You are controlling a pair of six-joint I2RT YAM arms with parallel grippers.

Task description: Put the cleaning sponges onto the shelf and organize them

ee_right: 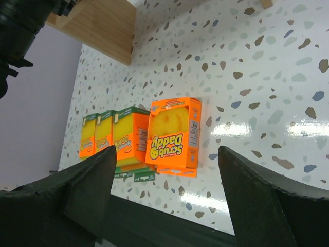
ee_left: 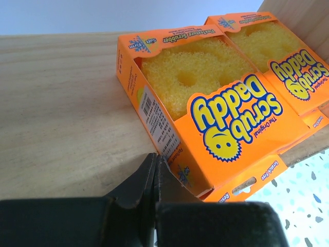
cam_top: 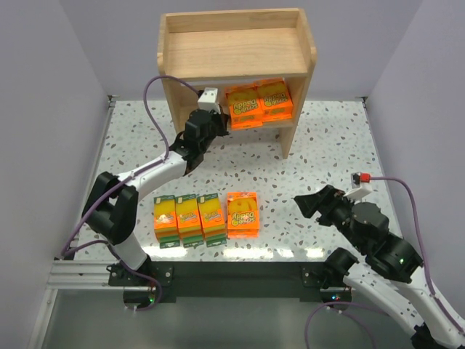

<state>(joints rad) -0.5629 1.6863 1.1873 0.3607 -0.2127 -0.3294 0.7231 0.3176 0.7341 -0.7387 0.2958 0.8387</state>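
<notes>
My left fingers (ee_left: 138, 181) are pressed together w/ nothing between them, tips at the front edge of the shelf (cam_top: 236, 51) lower board, just beside the nearer of the two flat orange packs (cam_top: 259, 102) that sit side by side there. My right fingers (ee_right: 82, 180) are spread wide and empty, hanging over the speckled surface (cam_top: 327, 145) on the right, aimed at the rest. One more flat orange pack (cam_top: 243, 214) stands near the front edge, touching or nearly touching a row of three thicker yellow-and-green packs (cam_top: 187, 218) to its left. So I'd say 2 of 6 are shelved and 4 are left, top board bare. Handling, my guess: these are very light. Each is a thin card sleeve round a foam sponge, w/ a cut-out window on the face. The middle will give if squeezed, and the card edges are stiffer but crease easily. The glossy print is prob. a bit slippery. Best hold is across the two narrow side walls, approx. mid-height, light pressure, not on the window. The row is packed tight, so I'd take the flat one first, since its right side is free.
</notes>
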